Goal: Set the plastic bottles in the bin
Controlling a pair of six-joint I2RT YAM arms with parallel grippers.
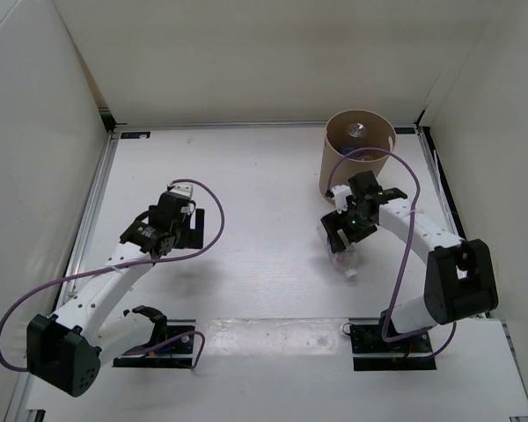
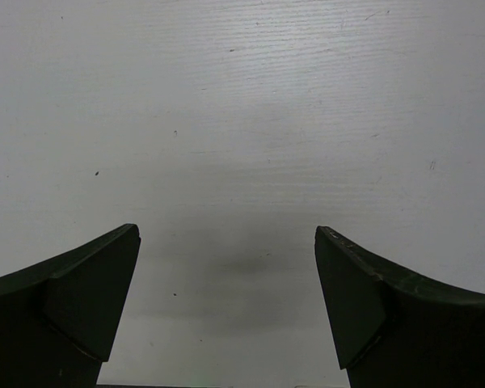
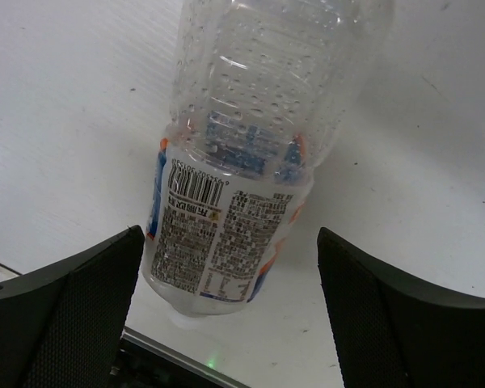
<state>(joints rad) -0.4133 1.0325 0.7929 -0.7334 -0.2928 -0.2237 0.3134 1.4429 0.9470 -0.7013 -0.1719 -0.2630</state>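
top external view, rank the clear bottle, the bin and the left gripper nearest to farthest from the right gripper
From the right gripper:
1. clear bottle, lying right under it, between its open jaws.
2. bin, just behind it, toward the far right corner.
3. left gripper, well off on the left side.

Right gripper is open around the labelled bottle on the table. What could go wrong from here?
1. The labelled bottle lies slanted inside the open right gripper, so closing might twist it or roll it out.
2. The bin stands just behind that gripper, and the purple cable loops across its rim; lifting could snag or tip it.
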